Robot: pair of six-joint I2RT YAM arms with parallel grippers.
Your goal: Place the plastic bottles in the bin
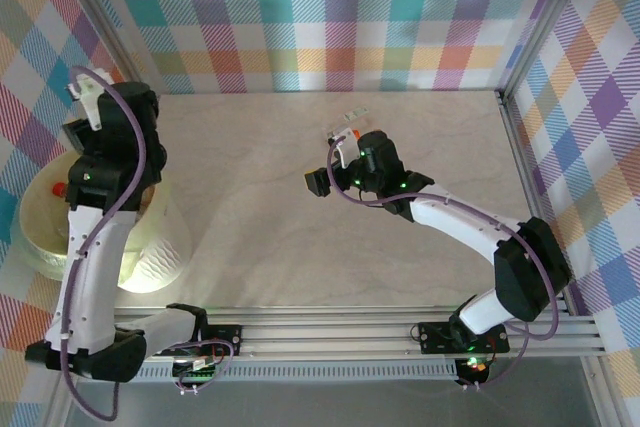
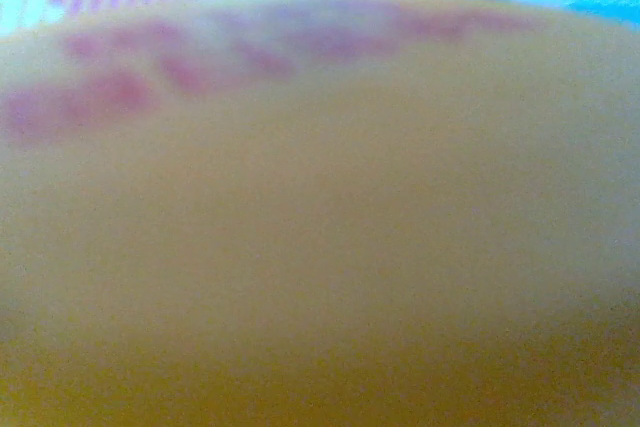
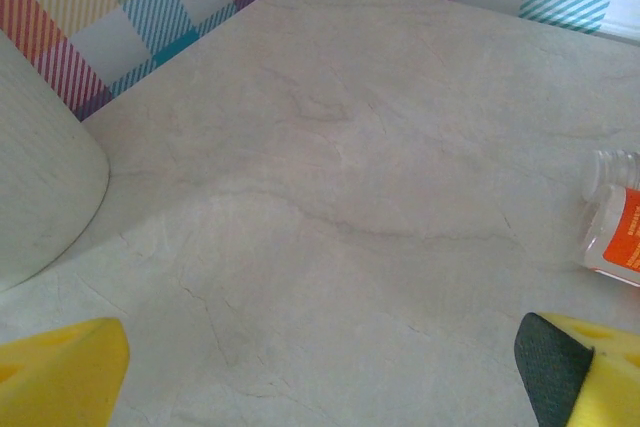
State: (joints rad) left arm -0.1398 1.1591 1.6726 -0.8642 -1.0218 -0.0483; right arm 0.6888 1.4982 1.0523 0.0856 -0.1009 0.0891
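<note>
The bin (image 1: pixel 165 247), a large pale yellow bucket, stands at the table's left edge, and its whitish wall (image 3: pixel 40 177) rises at the left of the right wrist view. A red cap (image 1: pixel 58 188) shows inside it. My left arm reaches over the bin with its gripper nearly level. In the left wrist view a blurred yellow surface (image 2: pixel 320 247) sits close to the lens. One clear plastic bottle with an orange label (image 3: pixel 615 232) lies on the table (image 1: pixel 352 129), just beyond my right gripper (image 3: pixel 320 367). That gripper (image 1: pixel 328 165) is open and empty above bare table.
Plaid walls and aluminium frame posts (image 1: pixel 525 137) close in the table at the back and on both sides. The pale tabletop (image 1: pixel 250 227) stretches between the bin and the right arm. A rail (image 1: pixel 330 332) carrying both arm bases runs along the near edge.
</note>
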